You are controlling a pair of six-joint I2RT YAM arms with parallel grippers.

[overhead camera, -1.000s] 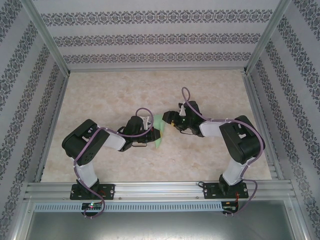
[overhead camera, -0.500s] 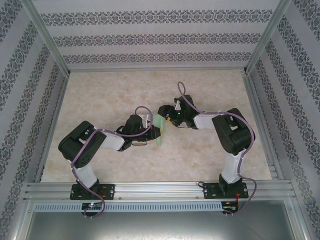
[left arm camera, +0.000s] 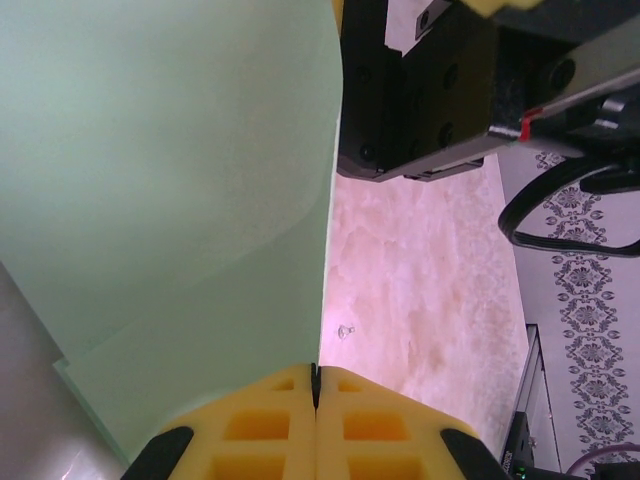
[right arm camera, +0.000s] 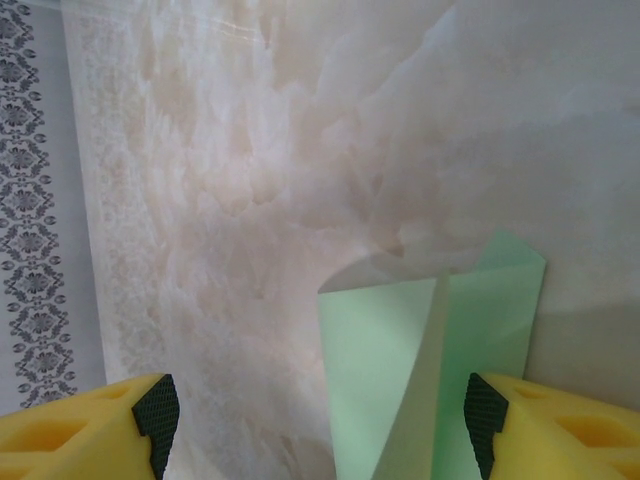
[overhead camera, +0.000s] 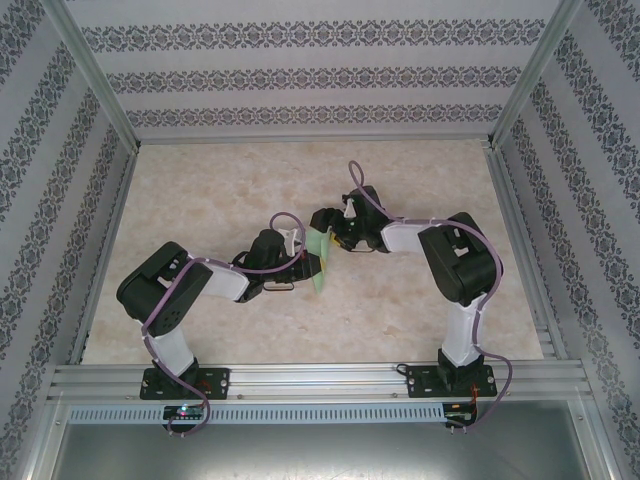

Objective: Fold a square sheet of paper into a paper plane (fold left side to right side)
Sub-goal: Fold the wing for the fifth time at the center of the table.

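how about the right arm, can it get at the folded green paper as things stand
Probably yes: the right arm has its jaws open, facing the folded green paper close ahead with nothing between, while the left arm pinches it.

This is a lab robot test cell. An aluminium profile frame (overhead camera: 90,80) boxes in a marble-patterned worktop (overhead camera: 220,190), with damask-printed panels (overhead camera: 300,75) as walls. The left arm (overhead camera: 180,290) and right arm (overhead camera: 455,265) are bolted to a slotted rail (overhead camera: 320,380).
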